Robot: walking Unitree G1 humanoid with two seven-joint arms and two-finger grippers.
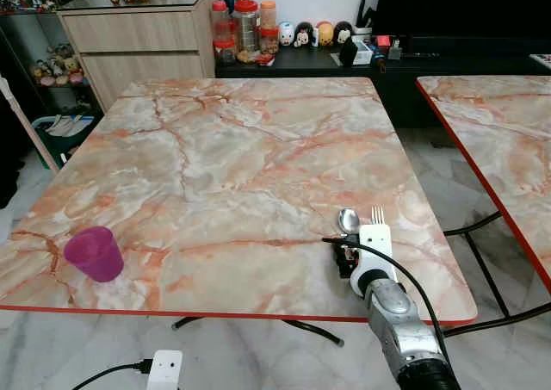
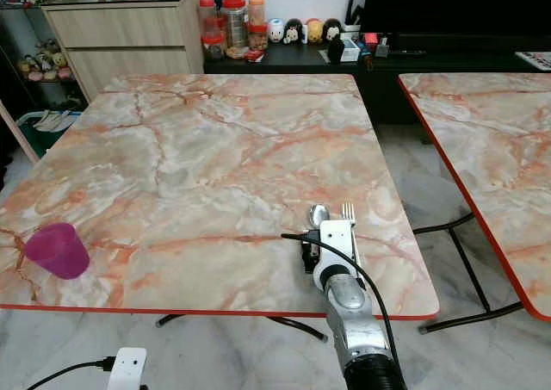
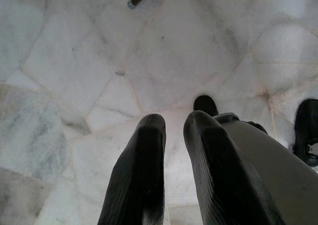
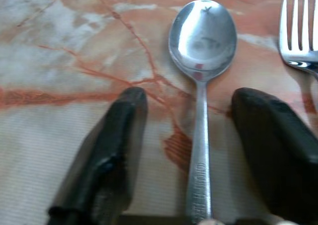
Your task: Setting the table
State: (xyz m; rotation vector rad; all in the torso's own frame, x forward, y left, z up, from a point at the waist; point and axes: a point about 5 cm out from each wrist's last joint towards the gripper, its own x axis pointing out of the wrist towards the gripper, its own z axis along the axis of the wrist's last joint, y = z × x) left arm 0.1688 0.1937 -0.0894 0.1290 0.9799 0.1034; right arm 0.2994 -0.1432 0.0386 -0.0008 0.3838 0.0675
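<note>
Counter: a square marble-patterned counter [image 1: 224,166] with orange veins and a red edge, used as the landmark below.
Spoon: a shiny silver metal spoon [image 4: 201,86] lies flat on the counter near its front right corner, bowl pointing toward the far edge.
Fork: a silver metal fork [image 4: 298,31] lies on the counter just beside the spoon, on its right, tines toward the far edge.
Cup: a translucent purple plastic cup [image 1: 93,253] stands upright on the counter near its front left corner, well apart from the cutlery.
Right gripper: the right gripper [image 4: 198,120] sits low over the counter with its jaws spread wide, one black finger either side of the spoon's handle, neither touching it.
Left gripper: the left gripper [image 3: 174,135] hangs over the pale marble tiled floor [image 3: 74,61] below the counter, jaws slightly parted, gripping nothing.
</note>
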